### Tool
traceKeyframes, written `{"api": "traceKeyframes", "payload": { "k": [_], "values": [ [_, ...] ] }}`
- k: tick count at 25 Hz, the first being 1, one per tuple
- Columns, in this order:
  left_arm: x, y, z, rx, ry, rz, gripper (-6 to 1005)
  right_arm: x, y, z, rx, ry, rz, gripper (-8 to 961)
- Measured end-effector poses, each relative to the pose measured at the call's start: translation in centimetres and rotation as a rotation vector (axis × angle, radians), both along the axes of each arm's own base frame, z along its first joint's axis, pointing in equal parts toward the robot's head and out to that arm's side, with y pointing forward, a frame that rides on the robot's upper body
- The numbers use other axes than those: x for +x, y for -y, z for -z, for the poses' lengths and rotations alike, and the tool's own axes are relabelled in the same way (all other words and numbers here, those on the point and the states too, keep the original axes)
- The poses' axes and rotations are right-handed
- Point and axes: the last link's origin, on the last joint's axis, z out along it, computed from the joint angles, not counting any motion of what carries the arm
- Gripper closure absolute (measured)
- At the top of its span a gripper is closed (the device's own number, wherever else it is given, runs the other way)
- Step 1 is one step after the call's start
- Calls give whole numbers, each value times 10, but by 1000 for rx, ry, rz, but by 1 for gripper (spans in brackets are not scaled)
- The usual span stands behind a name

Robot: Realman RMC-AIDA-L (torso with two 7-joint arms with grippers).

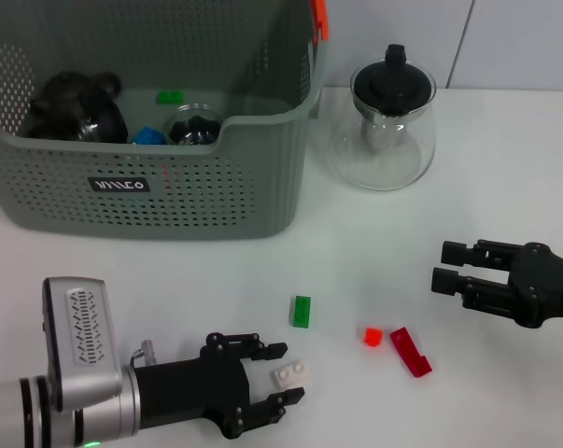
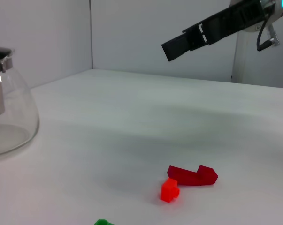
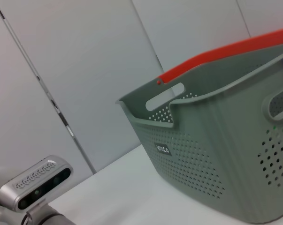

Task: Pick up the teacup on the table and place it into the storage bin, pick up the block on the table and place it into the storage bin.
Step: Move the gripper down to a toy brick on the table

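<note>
The storage bin [image 1: 150, 177] stands at far left on the table [image 1: 374, 271], holding dark glassware plus green and blue blocks. Below it, the left gripper [image 1: 279, 378] sits low, fingers spread around a white block [image 1: 291, 375] without closing. Rightward lie a green block [image 1: 302, 311], small red block [image 1: 372, 336] and long red block [image 1: 410, 352]; the right gripper [image 1: 449, 266] hovers apart, fingers narrowly parted, empty.

Grey-green perforated storage bin [image 1: 206, 187] upright at table's far left, w/ black teacups [image 1: 76, 107] and small blocks inside. White block [image 1: 292, 375] flat on table, between left end effector's [image 1: 283, 373] open fingers.
</note>
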Motion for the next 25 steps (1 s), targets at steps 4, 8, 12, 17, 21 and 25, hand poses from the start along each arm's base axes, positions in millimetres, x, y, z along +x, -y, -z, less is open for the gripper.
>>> {"api": "traceKeyframes", "payload": {
  "k": [4, 8, 12, 17, 21, 25],
  "values": [
    [-1, -1, 2, 6, -13, -6, 474, 0, 0, 0, 0, 0, 0, 370],
    [-2, -1, 2, 7, -17, -3, 480, 1, 1, 0, 0, 1, 1, 370],
    [-2, -1, 2, 11, -23, 11, 485, 1, 1, 0, 0, 1, 2, 370],
    [-2, -1, 3, 11, -24, 13, 569, 1, 1, 0, -1, 1, 2, 370],
    [-2, -1, 3, 11, -24, 13, 656, 1, 1, 0, -1, 1, 1, 370],
    [-1, -1, 3, 10, -24, 17, 682, 1, 1, 0, 0, 1, 2, 370]
  ]
}}
